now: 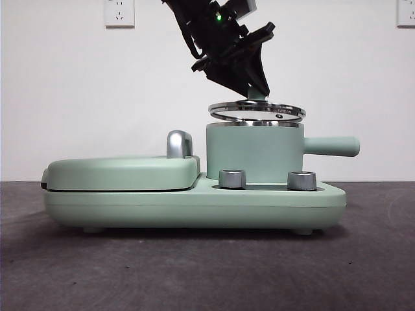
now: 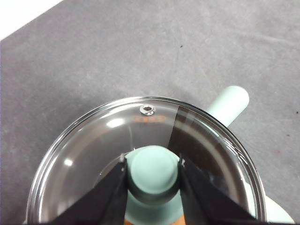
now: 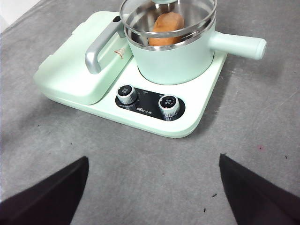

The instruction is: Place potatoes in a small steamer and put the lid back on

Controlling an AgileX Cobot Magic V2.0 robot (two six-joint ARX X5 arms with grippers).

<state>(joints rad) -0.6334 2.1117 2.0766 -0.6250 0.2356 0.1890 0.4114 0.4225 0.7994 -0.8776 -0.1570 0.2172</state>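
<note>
My left hand is clenched on the mint-green knob of the lid, one jaw on each side of it; the lid hangs just above the steel rim of the small steamer, apart from it and tilted a little, the side away from the handle riding higher; my right hand waits back from the appliance, high over the grey table, its jaws spread wide and holding nothing; the potato lies inside the steamer, seen through the glass in the right wrist view; the steamer stands on the right half of the mint-green cooker base, behind two knurled dials, its straight side handle pointing away from the flat griddle cover with its chrome handle; step in hand, as I judge it: the loading is done and the lid is being put back; the next move calls for levelling the lid, centring its rim over the steamer's rim, lowering it until it seats all round, then releasing the knob; a tilted descent could catch one edge on the rim and leave the lid cocked
</note>
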